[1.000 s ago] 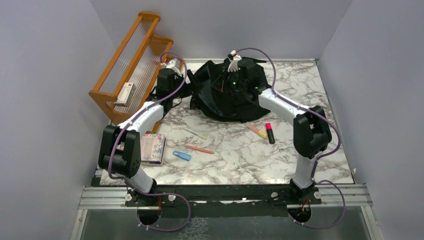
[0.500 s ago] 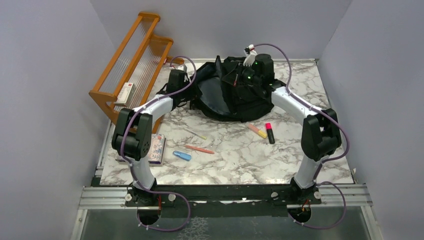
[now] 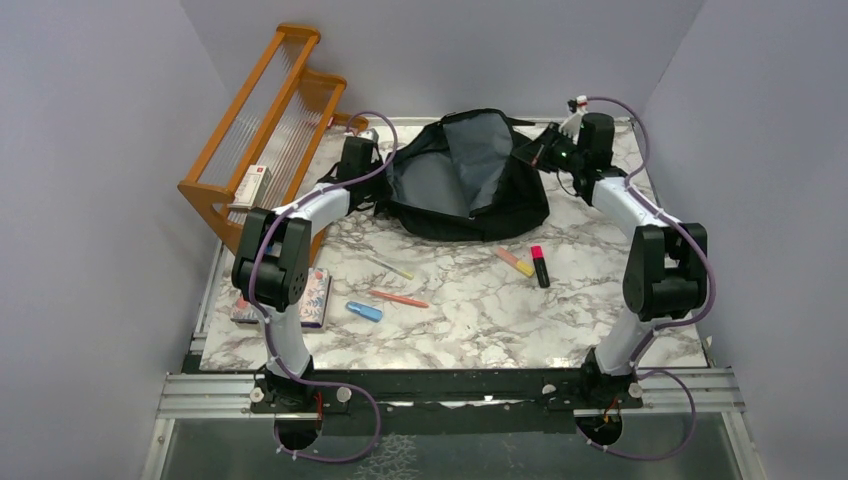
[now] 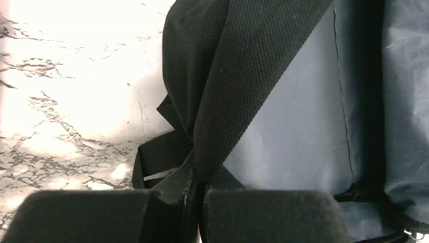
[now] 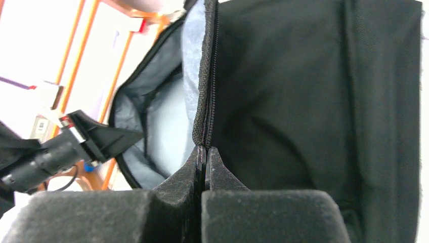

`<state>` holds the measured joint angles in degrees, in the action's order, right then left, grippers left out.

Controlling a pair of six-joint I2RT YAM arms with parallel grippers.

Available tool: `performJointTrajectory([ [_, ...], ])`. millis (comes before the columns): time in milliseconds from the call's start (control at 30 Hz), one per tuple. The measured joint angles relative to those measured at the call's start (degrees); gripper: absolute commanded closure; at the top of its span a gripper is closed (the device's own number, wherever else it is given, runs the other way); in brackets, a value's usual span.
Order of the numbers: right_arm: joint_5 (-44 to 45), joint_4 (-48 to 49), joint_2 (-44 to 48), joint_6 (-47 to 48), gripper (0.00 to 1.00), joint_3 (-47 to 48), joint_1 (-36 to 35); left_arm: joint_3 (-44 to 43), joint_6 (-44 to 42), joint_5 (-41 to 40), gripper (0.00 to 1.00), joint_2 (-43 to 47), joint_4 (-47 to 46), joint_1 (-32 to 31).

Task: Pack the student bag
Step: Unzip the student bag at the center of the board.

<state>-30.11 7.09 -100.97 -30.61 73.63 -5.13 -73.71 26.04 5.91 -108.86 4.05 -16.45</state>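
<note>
The student bag (image 3: 500,205), a black fabric backpack, lies at the back middle of the table with its mouth stretched wide and the grey lining (image 3: 470,160) showing. My left gripper (image 3: 384,172) is shut on the bag's left rim; in the left wrist view the black woven edge (image 4: 238,76) runs down between the jaws of the left gripper (image 4: 200,195). My right gripper (image 3: 537,152) is shut on the right rim. In the right wrist view the zip edge (image 5: 206,91) runs into the closed tips of the right gripper (image 5: 204,154).
A wooden rack (image 3: 262,130) with a small box (image 3: 252,186) stands at the back left. In front of the bag lie a pink highlighter (image 3: 540,266), a yellow-orange one (image 3: 513,261), an orange pen (image 3: 398,298), a thin pencil (image 3: 390,267), a blue marker (image 3: 364,311) and a patterned notebook (image 3: 305,297).
My left gripper has closed on the bag's left rim. My right arm has swung right and back with the other rim, pulling the bag open so the grey lining shows.
</note>
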Motion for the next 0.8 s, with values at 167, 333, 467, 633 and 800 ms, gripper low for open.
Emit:
performJointTrajectory([
  [167,0.2,0.2,-1.7,0.1,0.99,-3.4,4.0,-0.3,-0.7,0.7,1.00,0.0,0.0,0.3],
  [333,1.3,0.8,-7.3,0.7,0.99,-5.0,4.4,-0.9,-1.8,3.4,0.97,0.0,0.0,0.4],
  [467,1.7,0.6,-11.0,1.2,0.96,-5.5,4.3,-0.9,-2.7,5.7,0.89,-0.1,0.0,0.5],
  [633,3.6,0.0,-11.9,3.3,0.64,-5.5,4.3,-0.9,-3.9,8.3,0.79,-0.2,-0.1,0.1],
  [800,7.9,-2.1,-9.6,6.3,0.55,-5.5,4.4,-0.9,-4.6,9.8,0.71,-0.2,-0.1,-0.7],
])
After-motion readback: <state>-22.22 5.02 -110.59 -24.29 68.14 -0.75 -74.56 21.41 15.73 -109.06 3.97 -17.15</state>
